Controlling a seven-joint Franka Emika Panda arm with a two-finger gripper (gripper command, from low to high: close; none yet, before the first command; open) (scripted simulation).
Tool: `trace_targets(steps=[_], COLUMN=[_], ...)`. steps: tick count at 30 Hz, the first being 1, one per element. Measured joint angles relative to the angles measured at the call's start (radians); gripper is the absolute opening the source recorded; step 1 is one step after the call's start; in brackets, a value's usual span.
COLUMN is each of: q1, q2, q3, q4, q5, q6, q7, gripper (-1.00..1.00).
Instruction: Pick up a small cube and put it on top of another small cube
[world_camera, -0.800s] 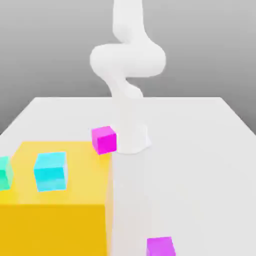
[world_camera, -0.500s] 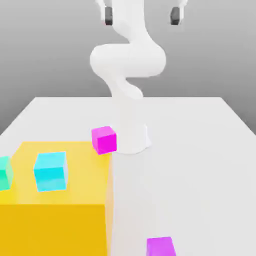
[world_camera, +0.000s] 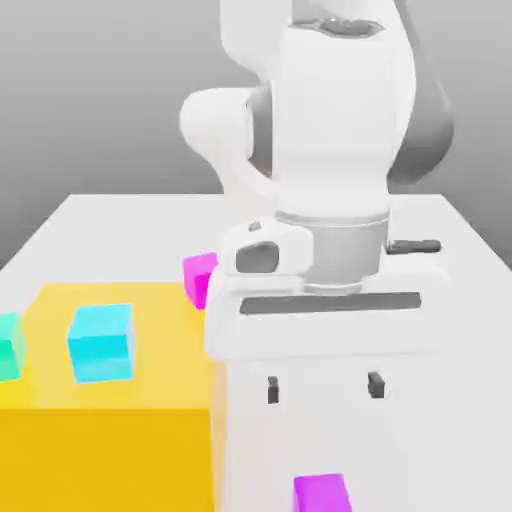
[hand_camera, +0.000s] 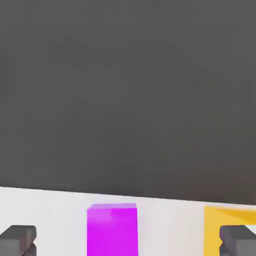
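Violet-purple, the small cube (world_camera: 321, 492) sits on the white surface (world_camera: 440, 300) at the near edge, almost under your gripper (world_camera: 322, 387), whose jaws stand wide apart, empty, likely set to straddle it. The hot-pink cube (world_camera: 198, 277) rests beside the yellow block (world_camera: 110, 440), half hidden behind the hand.

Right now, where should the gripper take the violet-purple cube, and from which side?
Probably across two opposite upright faces of the violet-purple cube, coming straight down. It sits flat on the table with bare space on both sides, and the open gripper hangs above it, fingers set wider than the cube.
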Motion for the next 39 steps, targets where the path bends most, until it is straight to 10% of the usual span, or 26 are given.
trace_targets(steps=[8, 9, 17, 39], q1=[0.027, 0.029, 0.026, -0.103], q2=[0.290, 0.311, 0.284, -0.406], q3=[-0.014, -0.016, -0.013, -0.030], q4=[0.022, 0.026, 0.021, -0.109], q5=[-0.024, -0.026, -0.024, 0.055], q6=[0.161, 0.177, 0.156, -0.482], q7=[0.021, 0.023, 0.022, -0.220], gripper=[0.00, -1.00, -1.00, -1.00])
